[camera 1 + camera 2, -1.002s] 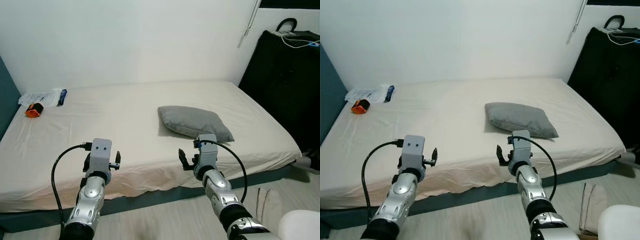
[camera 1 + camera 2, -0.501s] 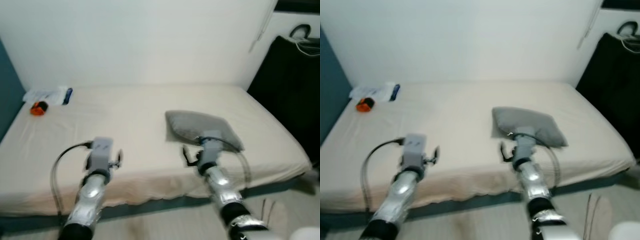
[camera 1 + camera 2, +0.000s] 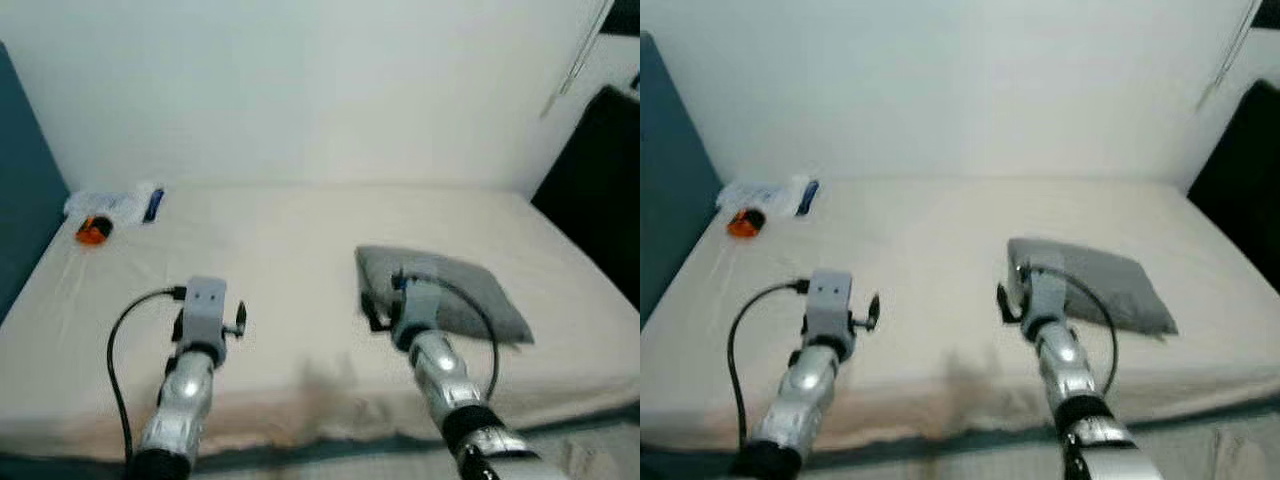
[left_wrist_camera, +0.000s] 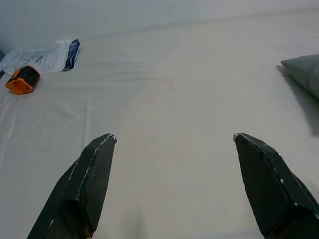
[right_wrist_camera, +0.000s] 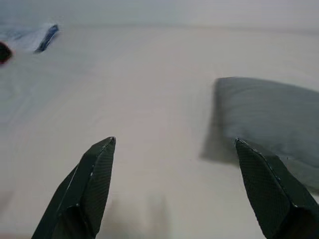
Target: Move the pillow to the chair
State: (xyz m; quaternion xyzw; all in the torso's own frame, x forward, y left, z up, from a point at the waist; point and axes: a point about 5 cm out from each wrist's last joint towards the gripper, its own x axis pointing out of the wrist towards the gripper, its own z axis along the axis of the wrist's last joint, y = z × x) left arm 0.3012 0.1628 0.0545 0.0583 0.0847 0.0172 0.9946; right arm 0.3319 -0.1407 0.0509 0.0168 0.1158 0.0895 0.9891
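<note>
So the soft grey fabric pillow point(image 3: 450, 298) is lying flat on the wide bed with the cream sheet point(image 3: 280, 250), toward the robot's right side and well apart from the wall.

The right claw point(image 5: 174, 179) hangs over the sheet just beside the pillow's near-left corner — its two black fingers point(image 5: 89, 184) are spread wide with nothing between them, and one fingertip sits in front of the pillow's edge in the wrist view, but I can't tell if it's touching.

The left claw point(image 4: 174, 174) is spread apart too, empty, over bare sheet well to the left of the pillow.

Up in the far left corner of the bed there's a small orange and black object point(image 4: 20, 79) just beside a crinkly white plastic packet with a blue end point(image 4: 52, 55) — near the wall.
</note>
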